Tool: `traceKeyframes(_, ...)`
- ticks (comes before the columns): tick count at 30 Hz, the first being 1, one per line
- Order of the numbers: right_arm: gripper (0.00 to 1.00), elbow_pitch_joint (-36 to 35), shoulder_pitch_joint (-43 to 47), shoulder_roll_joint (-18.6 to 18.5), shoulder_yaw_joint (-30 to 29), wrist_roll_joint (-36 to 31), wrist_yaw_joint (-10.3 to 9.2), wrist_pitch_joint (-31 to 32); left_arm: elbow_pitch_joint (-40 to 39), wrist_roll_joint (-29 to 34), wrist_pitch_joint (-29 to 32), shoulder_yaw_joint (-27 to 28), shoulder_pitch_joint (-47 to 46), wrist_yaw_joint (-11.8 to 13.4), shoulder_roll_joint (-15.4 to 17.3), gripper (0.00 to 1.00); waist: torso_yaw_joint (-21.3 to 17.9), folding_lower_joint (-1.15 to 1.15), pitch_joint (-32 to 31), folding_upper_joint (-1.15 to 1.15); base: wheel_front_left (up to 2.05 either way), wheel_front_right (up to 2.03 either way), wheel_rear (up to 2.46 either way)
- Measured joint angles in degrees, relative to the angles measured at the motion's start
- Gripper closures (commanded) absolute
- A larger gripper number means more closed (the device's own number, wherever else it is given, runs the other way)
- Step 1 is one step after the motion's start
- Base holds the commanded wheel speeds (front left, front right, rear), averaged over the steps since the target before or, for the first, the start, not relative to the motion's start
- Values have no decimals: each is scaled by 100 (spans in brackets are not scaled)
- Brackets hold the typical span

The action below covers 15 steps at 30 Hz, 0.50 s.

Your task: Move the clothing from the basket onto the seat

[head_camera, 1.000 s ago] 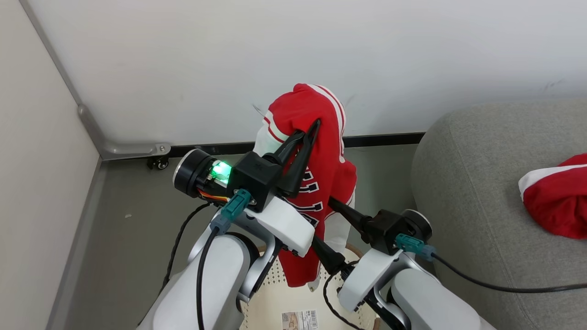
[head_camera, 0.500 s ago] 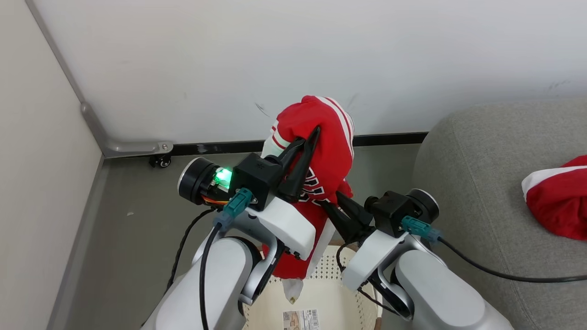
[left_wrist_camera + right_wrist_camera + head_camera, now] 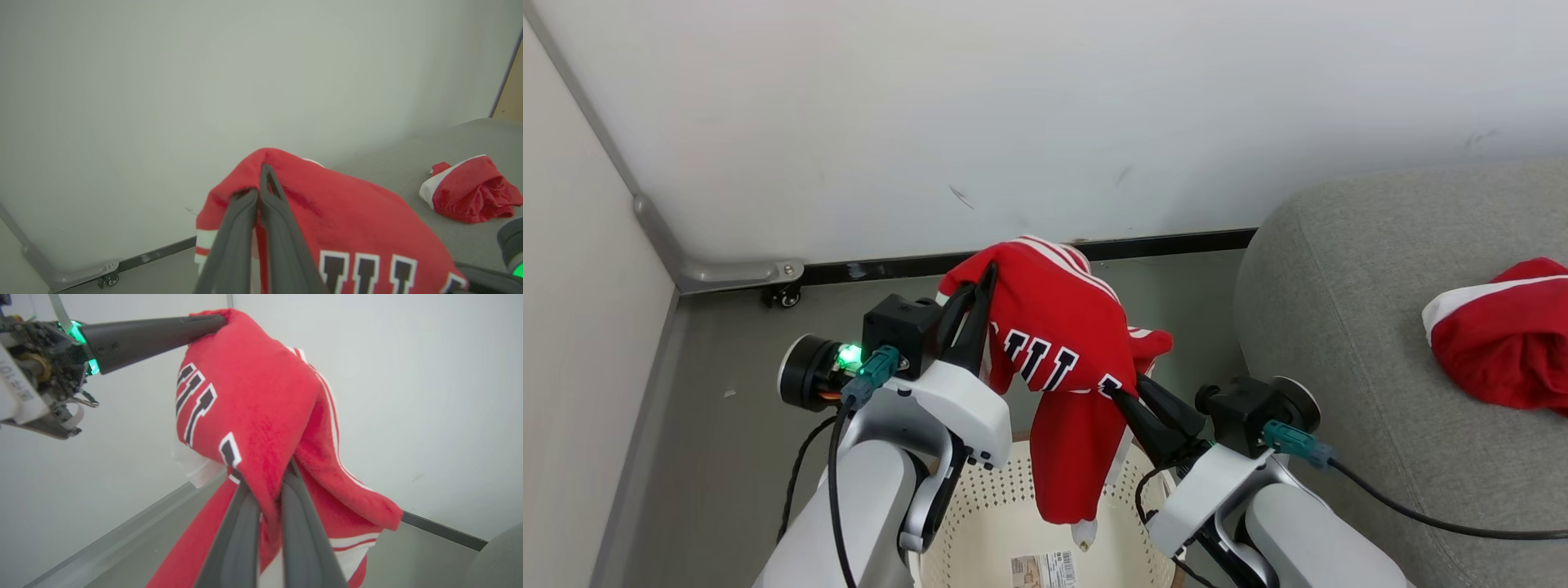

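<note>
A red jersey with dark white-edged lettering hangs stretched between my two grippers, above the cream perforated basket. My left gripper is shut on its upper fold; the tips pinch the cloth. My right gripper is shut on a lower fold near the lettering, cloth bunched between its fingers. The jersey's tail dangles into the basket. Another red garment with a white band lies on the grey seat at the right.
A white wall and a dark skirting board run behind, with a metal corner bracket and castor at the left. Grey floor lies left of the basket. A paper label shows on the basket floor.
My right gripper has shut on the jersey's lower part. The left gripper has come down and leftward with the cloth, so the jersey now spans both grippers. The head view has also shifted.
</note>
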Motion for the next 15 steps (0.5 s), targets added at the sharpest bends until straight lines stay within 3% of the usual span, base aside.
traceKeyframes(2,100,-99,77,-1,-45,109,0,0,98,-74,-32,42,64,-3,16,100,-50,0,-4,0,0,0,0)
traceKeyframes(3,100,-143,109,-3,-76,133,0,0,149,-118,-49,62,97,-4,15,69,-75,0,-6,0,0,0,0)
traceKeyframes(4,100,-177,130,-10,-119,144,0,0,182,-151,-67,78,127,-5,15,45,-101,0,-8,0,0,0,0)
traceKeyframes(5,100,-222,150,-9,-191,181,0,0,208,-201,-67,93,162,-14,11,45,-126,0,-11,0,0,0,0)
traceKeyframes(6,100,-272,156,-12,-277,236,0,0,235,-253,-67,109,194,-37,-7,4,-151,0,-13,0,0,0,0)
traceKeyframes(7,100,-313,155,-20,-382,297,0,0,257,-309,-67,108,216,-79,-12,0,-175,0,-15,0,0,0,0)
traceKeyframes(15,100,-500,161,-500,-1117,425,0,0,344,-533,-171,280,320,-179,48,0,-312,0,-4,0,0,0,0)
